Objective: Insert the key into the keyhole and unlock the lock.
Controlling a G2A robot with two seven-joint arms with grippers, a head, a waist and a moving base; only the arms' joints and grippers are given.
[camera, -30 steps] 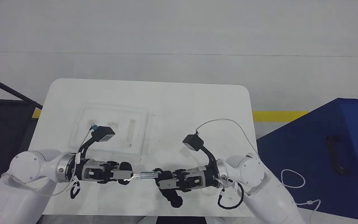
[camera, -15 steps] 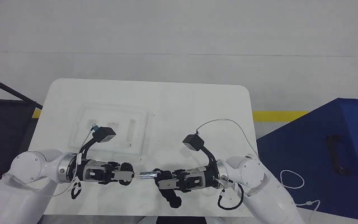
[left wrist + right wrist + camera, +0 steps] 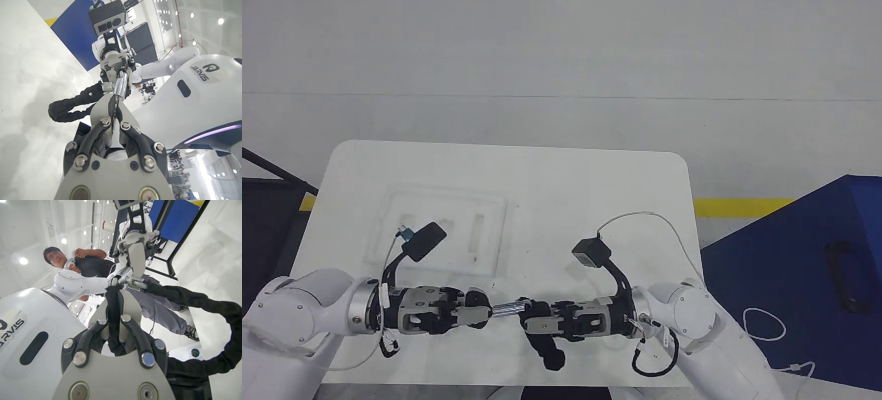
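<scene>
The lock is a chrome cylinder [image 3: 120, 86] on a black sleeved cable [image 3: 70, 108], held in the air near the table's front edge. My right gripper [image 3: 114, 288] is shut on the cable sleeve [image 3: 113, 313] just behind the cylinder [image 3: 123, 273]. My left gripper [image 3: 114, 103] faces it, shut on the dark key [image 3: 114, 113]. The key's front end meets the cylinder's end face, and its blade is hidden there. In the top view the left gripper [image 3: 478, 308] and right gripper [image 3: 529, 319] are almost touching, with the cylinder [image 3: 506, 309] between them. The cable loop [image 3: 548, 352] hangs below.
A shallow clear tray [image 3: 442, 232] lies on the white table [image 3: 572, 190] behind the left arm. The table's front edge runs just under both grippers. A dark frame stands off the table's left side.
The left gripper has moved right toward the right gripper, closing the gap. The key has reached the cylinder's end. The right gripper has barely shifted.
</scene>
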